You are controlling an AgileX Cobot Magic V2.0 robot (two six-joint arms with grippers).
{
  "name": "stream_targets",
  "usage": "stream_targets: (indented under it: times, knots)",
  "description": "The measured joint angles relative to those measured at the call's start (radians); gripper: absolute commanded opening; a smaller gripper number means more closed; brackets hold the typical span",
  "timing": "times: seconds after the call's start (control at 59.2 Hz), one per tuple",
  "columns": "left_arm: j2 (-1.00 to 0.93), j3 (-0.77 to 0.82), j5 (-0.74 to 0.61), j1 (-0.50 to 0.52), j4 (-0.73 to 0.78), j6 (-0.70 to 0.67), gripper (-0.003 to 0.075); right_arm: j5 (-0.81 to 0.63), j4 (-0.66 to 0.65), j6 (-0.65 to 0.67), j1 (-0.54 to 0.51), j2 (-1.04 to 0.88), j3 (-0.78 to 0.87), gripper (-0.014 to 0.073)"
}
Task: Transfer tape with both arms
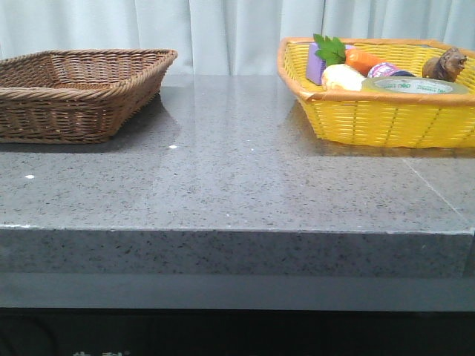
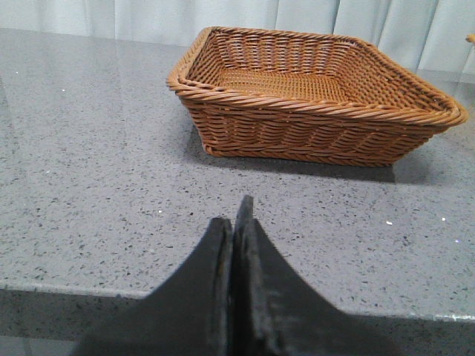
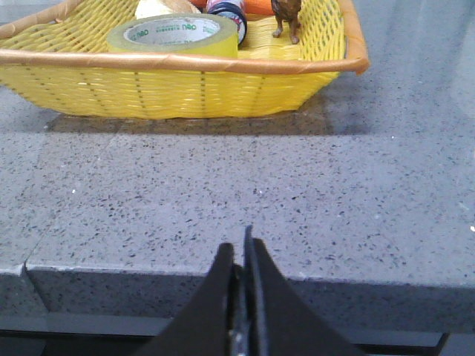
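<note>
The tape (image 1: 415, 87) is a yellow translucent roll with a white core and green lettering. It lies flat in the yellow basket (image 1: 371, 119) at the back right, and shows in the right wrist view (image 3: 172, 35). My right gripper (image 3: 241, 252) is shut and empty at the table's front edge, well short of the basket. My left gripper (image 2: 236, 222) is shut and empty over the front of the table, facing the brown wicker basket (image 2: 312, 111). Neither gripper shows in the front view.
The brown wicker basket (image 1: 74, 93) is empty at the back left. The yellow basket (image 3: 185, 85) also holds a carrot (image 1: 365, 59), a purple block with green leaves (image 1: 320, 59), a pale item (image 1: 343, 76), a small jar (image 3: 226, 11) and a brown animal figure (image 1: 445, 64). A curtain hangs behind.
</note>
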Motion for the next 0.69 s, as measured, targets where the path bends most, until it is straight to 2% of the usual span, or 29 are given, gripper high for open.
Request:
stream_targets:
  times: [0.169,0.355,0.523,0.692]
  knots:
    - [0.0,0.0,-0.028,0.0,0.0,0.0,-0.002,-0.025,0.0,0.0,0.0,0.0,0.0,-0.0069]
    - [0.0,-0.008,-0.187,0.0,0.0,0.0,-0.002,-0.055,0.0,0.0,0.0,0.0,-0.053,-0.0067]
    - [0.03,-0.176,-0.05,0.0,0.0,0.0,-0.002,0.011,0.0,0.0,0.0,0.002,-0.236,-0.0064]
    - [0.208,-0.38,0.11,0.0,0.034,0.0,-0.002,0.103,0.0,0.0,0.0,0.122,-0.446,-0.0057]
